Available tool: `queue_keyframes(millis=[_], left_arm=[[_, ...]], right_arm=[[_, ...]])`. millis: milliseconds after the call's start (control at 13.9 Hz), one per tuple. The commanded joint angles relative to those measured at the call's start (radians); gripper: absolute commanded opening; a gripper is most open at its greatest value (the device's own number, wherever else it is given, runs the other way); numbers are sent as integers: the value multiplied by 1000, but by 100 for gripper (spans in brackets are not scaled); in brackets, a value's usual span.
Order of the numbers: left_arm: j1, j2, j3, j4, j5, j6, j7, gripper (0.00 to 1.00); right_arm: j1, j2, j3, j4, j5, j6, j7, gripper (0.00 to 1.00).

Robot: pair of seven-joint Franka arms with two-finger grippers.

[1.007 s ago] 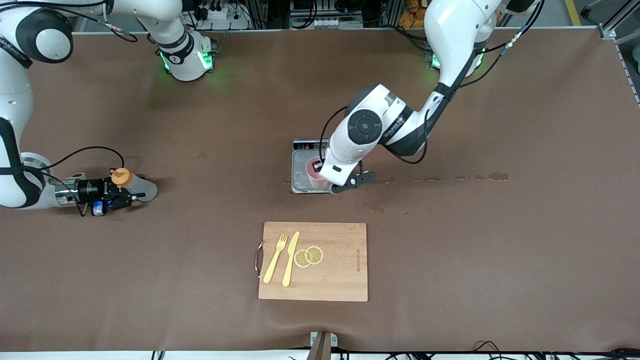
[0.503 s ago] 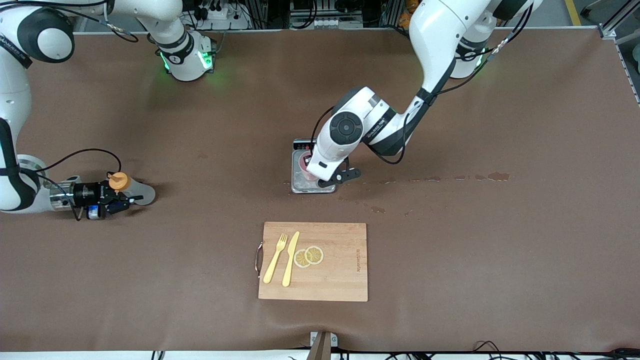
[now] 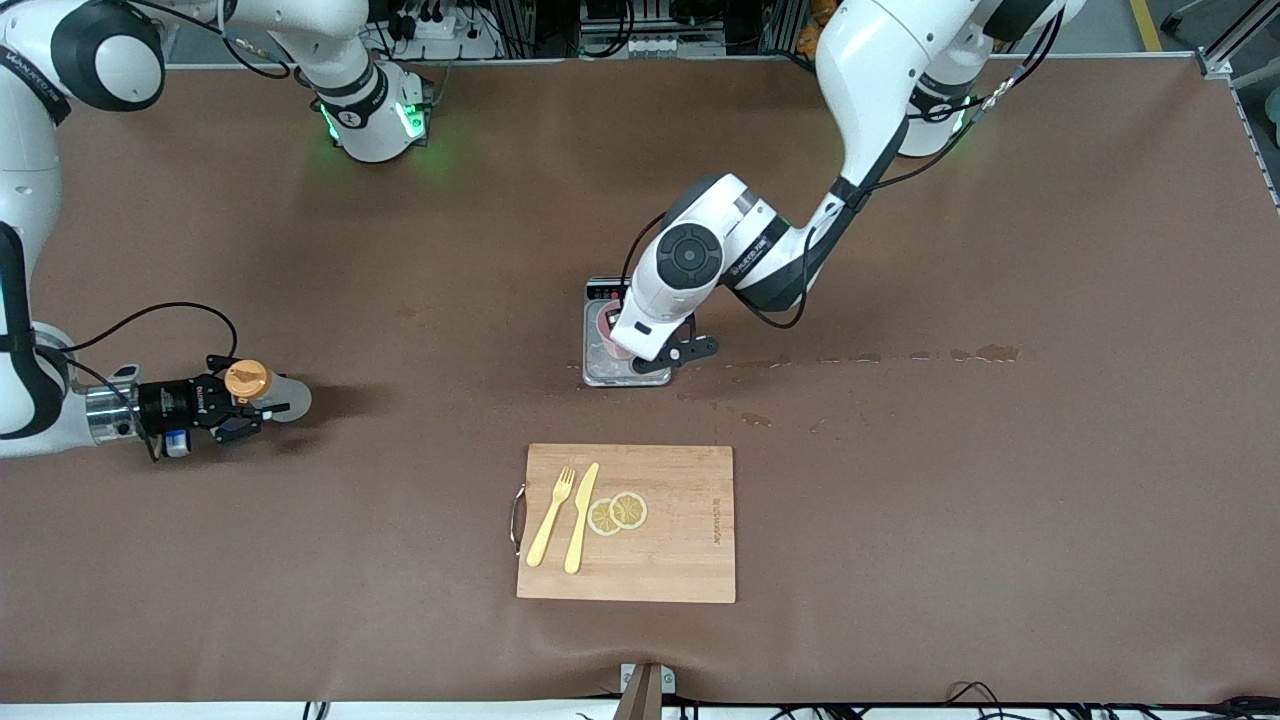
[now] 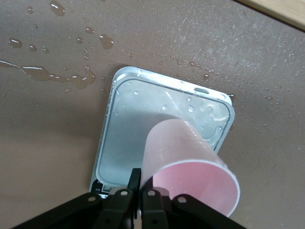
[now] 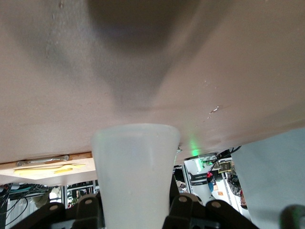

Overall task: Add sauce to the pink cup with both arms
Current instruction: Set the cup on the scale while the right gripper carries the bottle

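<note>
Pink cup (image 4: 188, 164): on the steel scale (image 4: 128, 138) near mid-table, tilted, its base toward the scale's plate and its open mouth turned up toward the left wrist camera. The inside that shows is plain pink; no sauce visible in it. Water drops sit on the scale's plate and on the brown table (image 3: 1000, 480) around it. In the front view the cup (image 3: 606, 329) is mostly hidden under the arm.

Left gripper (image 4: 141, 191): over the scale, jaws pinched together on the cup's rim wall, one finger inside and one outside.

Sauce bottle (image 3: 268, 392): toward the right arm's end of the table, well apart from the scale. Orange cap faces up toward the front camera. Long axis tilted well over, with the whitish body trailing toward mid-table from the cap. In the right wrist view the translucent body (image 5: 136, 176) fills the space between the fingers; contents cannot be made out.

Right gripper (image 3: 238, 400): low over the table, clamped on the bottle's body just below the cap.

Cutting board (image 3: 627, 522): nearer the front camera than the scale. On it lie a yellow fork (image 3: 551, 516), a yellow knife (image 3: 581, 516) beside it, and two lemon slices (image 3: 617, 513) overlapping.
</note>
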Motion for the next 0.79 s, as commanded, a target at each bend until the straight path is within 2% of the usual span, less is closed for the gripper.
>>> queue_keyframes(millis=[0, 431, 719], left_arm=[[-22, 7, 6, 23, 5, -7, -2, 100], [-13, -73, 19, 23, 7, -50, 3, 100], [49, -158, 20, 21, 8, -83, 6, 100]], right_arm=[[61, -60, -2, 22, -71, -21, 120, 30], [232, -194, -10, 29, -164, -11, 363, 30], [313, -249, -11, 30, -200, -10, 505, 30]])
